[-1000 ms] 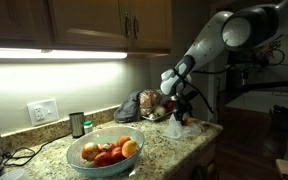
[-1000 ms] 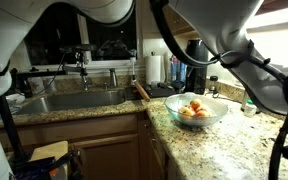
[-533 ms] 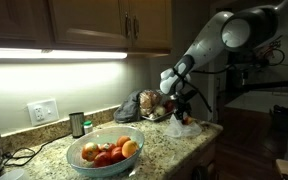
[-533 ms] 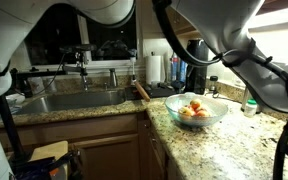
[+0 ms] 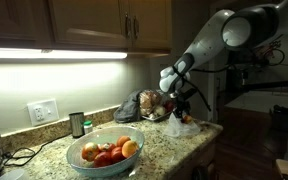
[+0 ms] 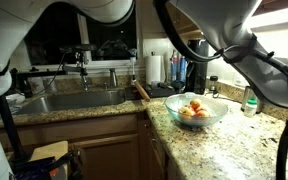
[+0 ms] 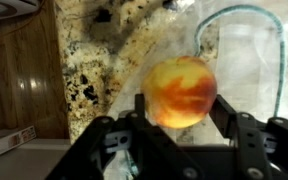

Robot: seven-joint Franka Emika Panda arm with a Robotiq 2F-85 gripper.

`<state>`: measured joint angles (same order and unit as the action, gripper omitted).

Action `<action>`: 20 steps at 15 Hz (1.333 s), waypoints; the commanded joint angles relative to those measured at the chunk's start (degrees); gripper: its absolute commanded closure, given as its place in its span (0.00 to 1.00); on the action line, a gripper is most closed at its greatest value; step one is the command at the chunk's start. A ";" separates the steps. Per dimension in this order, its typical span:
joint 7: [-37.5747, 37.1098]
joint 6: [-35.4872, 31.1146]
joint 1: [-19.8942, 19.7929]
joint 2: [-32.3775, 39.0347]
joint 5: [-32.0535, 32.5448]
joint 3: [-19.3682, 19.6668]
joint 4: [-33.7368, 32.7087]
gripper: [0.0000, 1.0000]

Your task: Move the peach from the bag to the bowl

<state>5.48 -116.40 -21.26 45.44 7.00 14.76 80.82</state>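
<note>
1. Running beneath wooden cabinets (image 5: 84,25) with a light strip under them, the speckled stone worktop (image 5: 169,148) has a sink (image 6: 74,100) set into it, seen in an exterior view.
2. A glass bowl (image 5: 104,152) (image 6: 194,110) of fruit sits near the worktop's front edge in both exterior views.
3. A clear plastic bag (image 5: 181,126) lies by the worktop's end corner.
4. The claw (image 7: 181,108) hangs just above the bag, partly closed, its fingers pressing both sides of the peach (image 7: 181,88).

The counter (image 5: 174,143) is faced from off its front edge in an exterior view, and past the sink (image 6: 74,100) toward its corner in an exterior view. The bowl (image 5: 104,168) (image 6: 194,122) is shared in both exterior views. In the wrist view the counter is seen close, past the jaws.
</note>
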 commanded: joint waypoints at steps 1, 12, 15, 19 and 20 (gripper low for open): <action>-0.39 0.63 -0.77 -3.58 -1.29 -0.52 1.77 0.59; 0.91 1.75 -0.44 -9.37 -2.18 -1.01 4.40 0.59; 2.43 2.30 -0.56 -10.95 -3.46 -1.99 5.45 0.59; 3.29 1.51 -0.22 -13.42 -4.60 -2.90 7.51 0.59; 3.45 1.36 -0.06 -14.18 -4.75 -3.07 8.20 0.59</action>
<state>7.17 -115.09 -21.14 36.81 3.30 12.74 83.49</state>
